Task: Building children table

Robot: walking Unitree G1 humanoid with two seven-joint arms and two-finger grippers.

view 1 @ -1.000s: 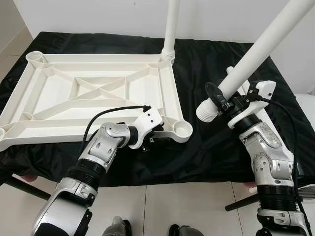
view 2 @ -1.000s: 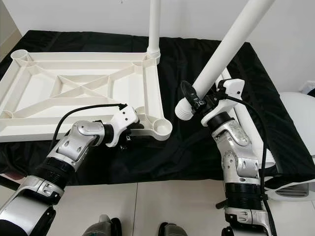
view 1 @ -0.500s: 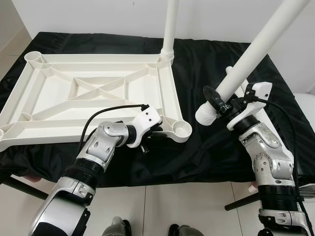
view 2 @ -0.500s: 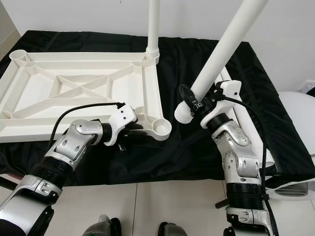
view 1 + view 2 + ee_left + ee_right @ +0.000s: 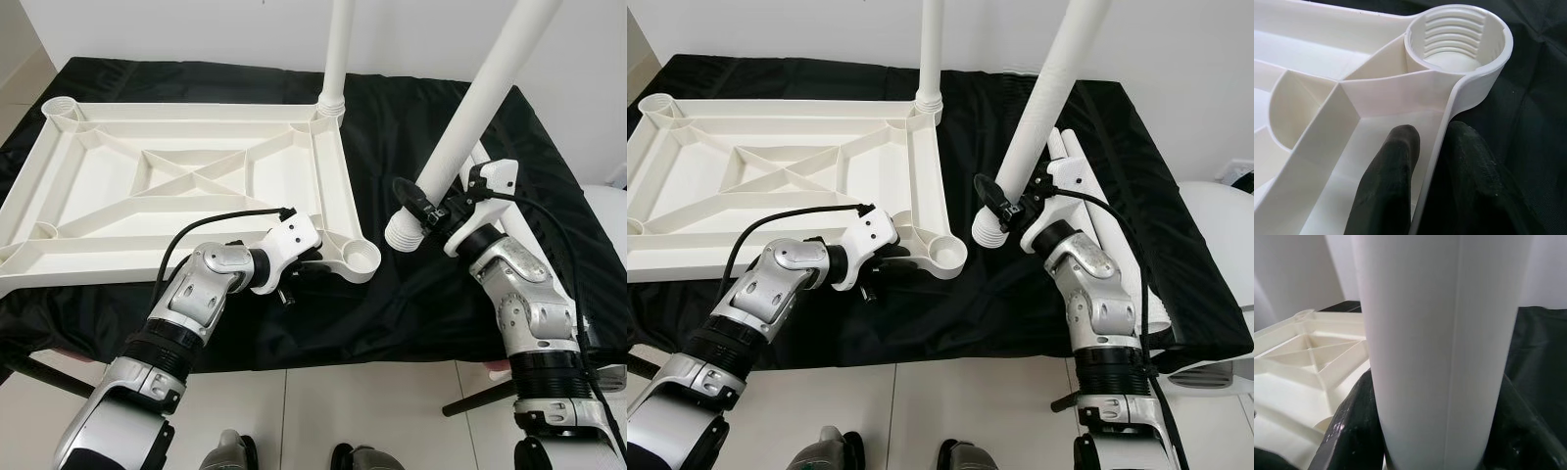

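A white plastic tabletop (image 5: pixel 176 186) lies upside down on the black-covered table, with one white leg (image 5: pixel 338 59) standing screwed into its far right corner. My left gripper (image 5: pixel 299 269) is shut on the tabletop's near rim (image 5: pixel 1437 142), one finger (image 5: pixel 1393 176) inside and one outside, just beside the empty threaded socket (image 5: pixel 360 258) at the near right corner. My right gripper (image 5: pixel 431 209) is shut on a second white leg (image 5: pixel 470 108), held nearly upright and leaning right. Its threaded end (image 5: pixel 402 233) hangs just right of that socket, apart from it.
Two more white legs lie on the black cloth (image 5: pixel 421 294) behind my right arm. A white round object (image 5: pixel 1215 245) stands off the table's right side. The wall is close behind the table. My feet (image 5: pixel 230 455) show on the tiled floor below.
My right gripper has swung the leg more upright and carried its threaded end left toward the near right socket. The left gripper has kept its hold on the rim.
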